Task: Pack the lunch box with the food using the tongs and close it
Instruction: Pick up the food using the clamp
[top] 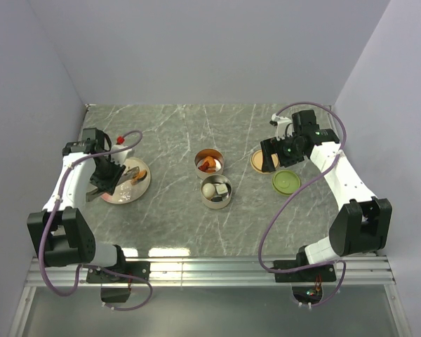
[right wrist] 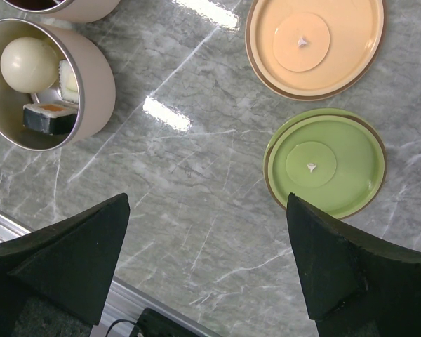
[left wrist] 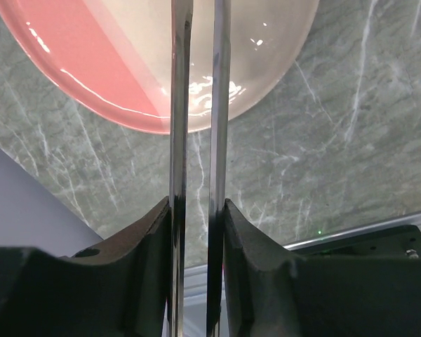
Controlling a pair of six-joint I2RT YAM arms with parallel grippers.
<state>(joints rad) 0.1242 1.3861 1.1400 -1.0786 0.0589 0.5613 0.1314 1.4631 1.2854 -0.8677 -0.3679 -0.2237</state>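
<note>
My left gripper point(left wrist: 198, 210) is shut on the tongs point(left wrist: 179, 140), pressing their two slim arms close together, and hangs over the pink plate point(left wrist: 91, 63). In the top view the left gripper point(top: 107, 181) sits above that plate point(top: 142, 184). The lunch box is two open steel tins: one point(top: 209, 163) holds orange-red chunks, the other point(right wrist: 98, 84) holds a whitish ball point(right wrist: 28, 63) and a dark-and-white piece point(right wrist: 49, 118). My right gripper point(right wrist: 207, 210) is open and empty, above bare table beside the green lid point(right wrist: 326, 161) and the pale orange lid point(right wrist: 314, 43).
Both lids lie flat on the marble table, right of the tins. A small brownish piece point(top: 135, 175) shows on the plate. Grey walls close the sides and back. A metal rail point(top: 210, 265) runs along the near edge.
</note>
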